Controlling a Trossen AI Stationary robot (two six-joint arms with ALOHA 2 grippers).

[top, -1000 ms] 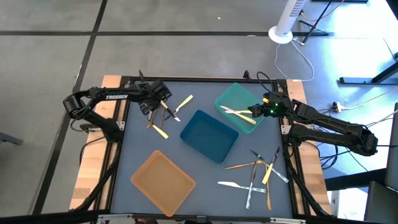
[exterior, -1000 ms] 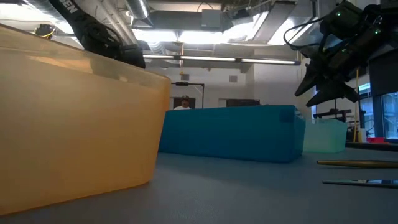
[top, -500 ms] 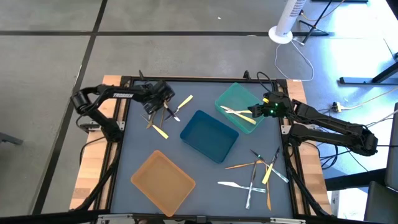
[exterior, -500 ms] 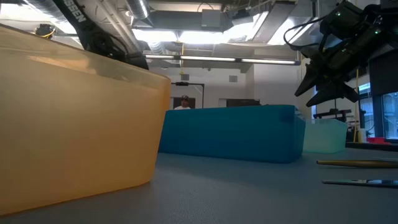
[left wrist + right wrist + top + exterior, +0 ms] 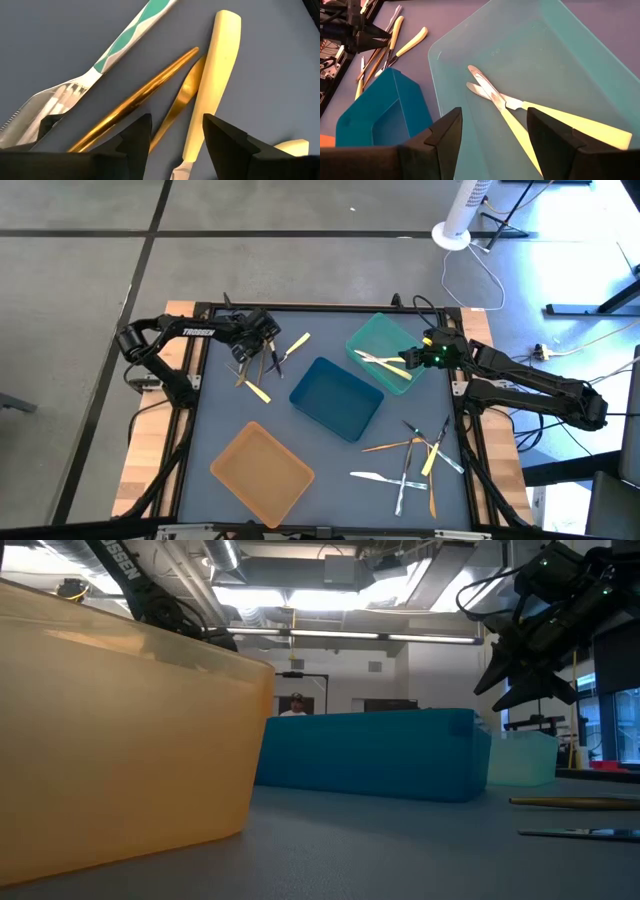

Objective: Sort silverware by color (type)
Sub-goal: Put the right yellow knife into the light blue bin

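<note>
At the table's far left lies a small cluster of silverware (image 5: 268,365). In the left wrist view it shows as two thin gold handles (image 5: 145,95), a cream-yellow handle (image 5: 215,75) and a silvery knife with a teal-and-white handle (image 5: 125,40). My left gripper (image 5: 262,348) hangs low over them, open, one gold handle (image 5: 181,102) lying between its fingers (image 5: 135,142). My right gripper (image 5: 492,150) waits open above the teal tray (image 5: 385,352), which holds two crossed knives (image 5: 500,102) with cream-yellow handles. More silverware (image 5: 415,460) lies piled at the near right.
A blue tray (image 5: 337,397) stands mid-table and an orange tray (image 5: 262,473) at the near left, filling the left of the low view (image 5: 120,740). A cream-handled piece (image 5: 297,345) lies at the right edge of the left cluster. A person (image 5: 297,705) stands in the room behind.
My left gripper has sunk toward the silverware cluster and shifted a little toward the table's right. My right gripper has kept still over the teal tray.
</note>
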